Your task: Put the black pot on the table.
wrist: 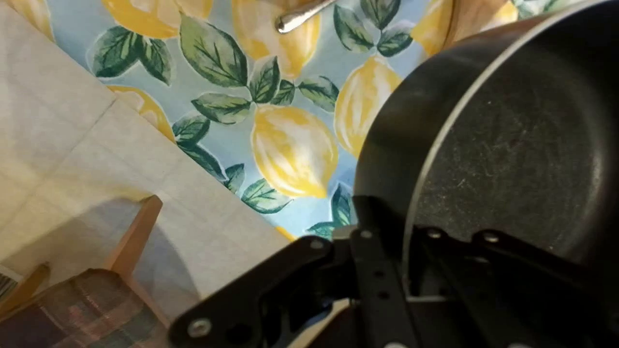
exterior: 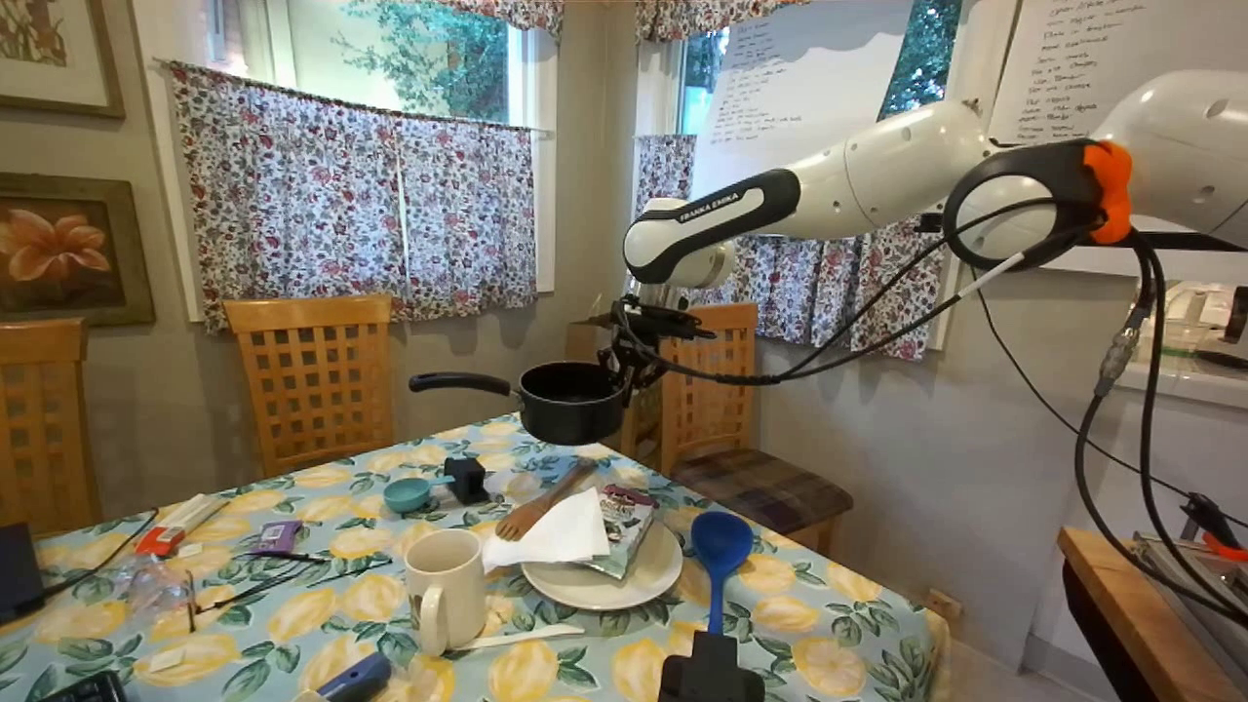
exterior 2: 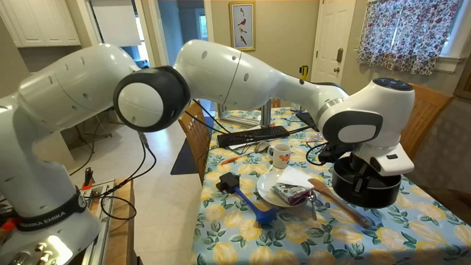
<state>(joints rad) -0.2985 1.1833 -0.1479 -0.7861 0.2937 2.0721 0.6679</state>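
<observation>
Black saucepan [exterior: 571,414] up over lemon-print table [exterior: 848,634], middle of frame in exterior view. Gripper [wrist: 399,227] pinched on saucepan's rim.

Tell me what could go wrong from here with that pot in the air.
The hand grips the black pot by its wall on one side, with the long handle jutting out opposite, so the pot might twist or slip.
A wooden utensil lies near or partly beneath it; lowered there, the pot could settle tilted on it.
In the wrist view, the table ends close to the hand, so a placement too far out may leave the pot overhanging.
</observation>
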